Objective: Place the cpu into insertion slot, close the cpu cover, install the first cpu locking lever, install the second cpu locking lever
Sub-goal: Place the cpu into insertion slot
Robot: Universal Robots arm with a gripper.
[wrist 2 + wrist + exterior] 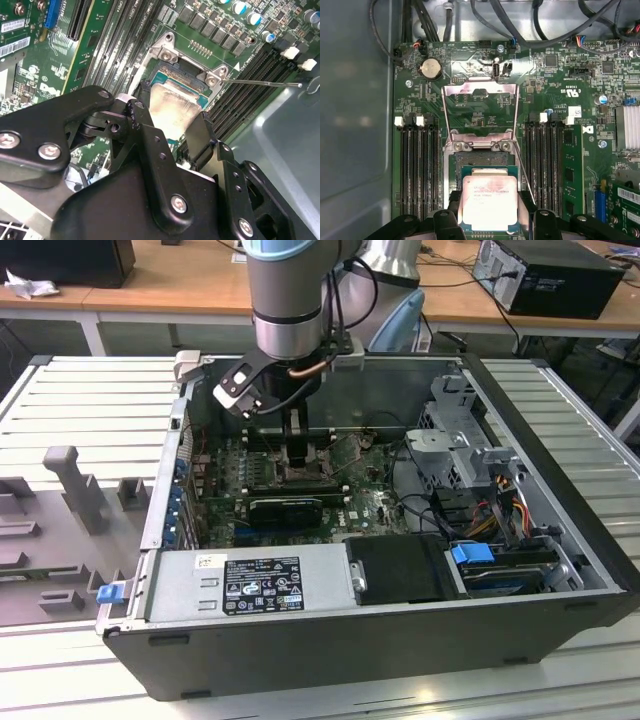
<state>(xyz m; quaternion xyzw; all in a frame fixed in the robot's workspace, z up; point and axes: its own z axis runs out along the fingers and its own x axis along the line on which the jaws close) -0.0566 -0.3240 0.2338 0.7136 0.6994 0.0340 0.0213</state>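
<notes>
- Nearest the wrist: black gripper, fingers spread wide against two opposite edges of the cpu, clamping it between them.
- Same grip in the second wrist view: gripper, with the pale silver cpu apparently lying flat to the board between the pads.
- Directly beneath and just beyond the chip: the insertion slot, with a strip of its far side uncovered. Chip edges squared to the slot frame. Seated or hovering just above: cannot tell.
- Past the slot, away from the gripper: the cpu cover, swung open on the hinge at the slot's far edge, green motherboard visible through its window.
- Off to one side of the slot: a thin wire locking lever, sticking out unlatched.
- Either side of the slot: rows of black memory slots.
- Farthest out, in the exterior view: grey arm reaching down into an open computer case, gripper over the middle of the board.
</notes>
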